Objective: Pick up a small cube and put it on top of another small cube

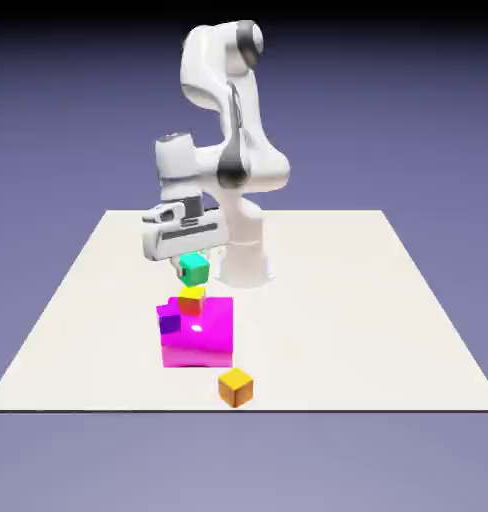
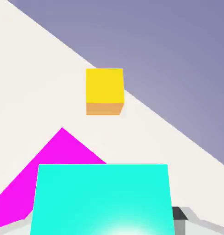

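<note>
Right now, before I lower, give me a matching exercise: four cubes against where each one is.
Things:
1. teal cube
2. yellow-topped cube
3. orange cube
4. purple cube

Places:
A. alone on the table, nearest the camera in the exterior view
B. at the magenta block's edge, on the exterior view's left
C. gripped in the pincer, off the table
D. on top of the magenta block, just under the gripped cube

Pairs: 1-C, 2-D, 3-A, 4-B
</note>
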Tool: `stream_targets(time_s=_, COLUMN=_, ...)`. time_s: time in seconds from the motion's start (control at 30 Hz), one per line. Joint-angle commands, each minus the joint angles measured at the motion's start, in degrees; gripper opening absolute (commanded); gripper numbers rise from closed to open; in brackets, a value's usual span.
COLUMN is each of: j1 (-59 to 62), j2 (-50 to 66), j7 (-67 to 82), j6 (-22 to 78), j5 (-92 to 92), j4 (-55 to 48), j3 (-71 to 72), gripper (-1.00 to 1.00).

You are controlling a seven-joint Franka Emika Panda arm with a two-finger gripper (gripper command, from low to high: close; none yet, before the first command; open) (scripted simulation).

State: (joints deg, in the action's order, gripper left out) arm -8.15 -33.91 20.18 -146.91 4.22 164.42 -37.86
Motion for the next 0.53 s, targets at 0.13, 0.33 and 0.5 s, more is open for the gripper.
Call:
stream_targets(time_s=0.13, j1=1.4, j2=-8.4, j7=8.9, j6=7.9, j5=2.0, j4=1.8, j3=-7.7, gripper=-1.00)
stream_targets(time_s=0.33, j1=-9.0, j2=0.1, j7=12.1, j6=-4.5, j5=-0.9, j4=3.8, j3=-16.5, gripper=-1.00)
stream_targets(time_s=0.5, j1=-9.8, j2=0.8, j7=12.4, j6=-5.4, j5=-1.1, j4=4.0, j3=-17.2, gripper=1.00)
